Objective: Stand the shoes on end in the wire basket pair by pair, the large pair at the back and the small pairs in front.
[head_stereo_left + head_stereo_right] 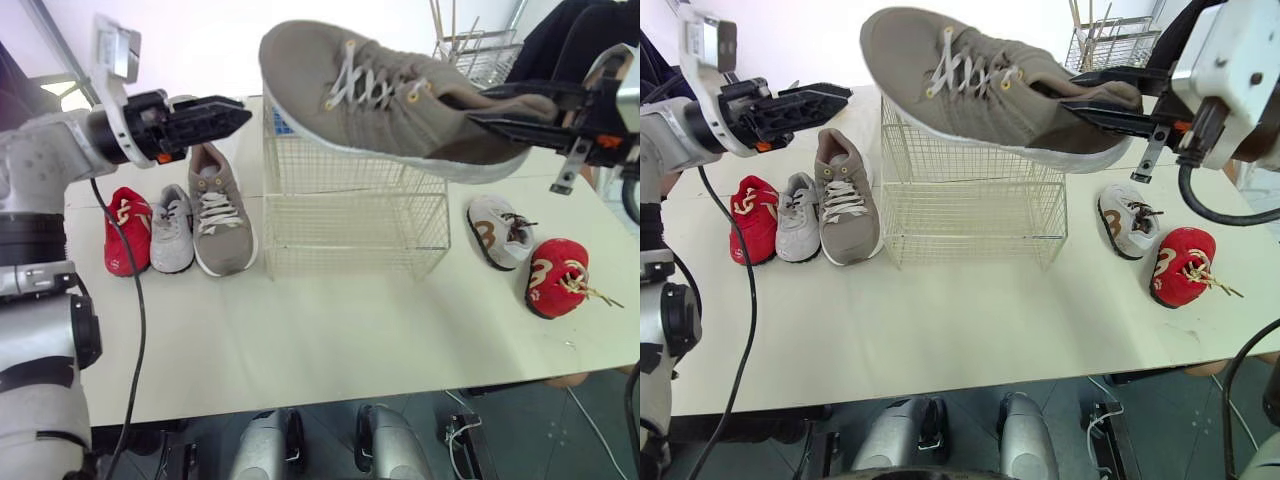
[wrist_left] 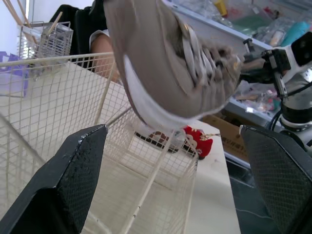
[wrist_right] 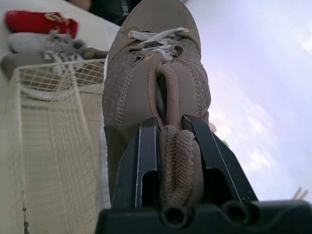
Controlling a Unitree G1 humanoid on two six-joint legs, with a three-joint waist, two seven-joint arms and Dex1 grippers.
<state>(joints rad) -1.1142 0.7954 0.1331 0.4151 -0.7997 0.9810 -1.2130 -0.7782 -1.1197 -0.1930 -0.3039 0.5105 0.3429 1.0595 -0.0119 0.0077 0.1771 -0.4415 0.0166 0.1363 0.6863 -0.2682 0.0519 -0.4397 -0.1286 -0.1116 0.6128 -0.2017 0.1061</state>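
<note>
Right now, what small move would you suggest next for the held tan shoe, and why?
Probably bring the tan shoe toe-first to the open left gripper, so that it can grip the toe: the right gripper, jaws clamped on its heel, holds it level above the empty mesh.

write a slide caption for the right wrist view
Right gripper, jaws shut on the heel collar of the large tan shoe, holds it above the wire basket.
</note>
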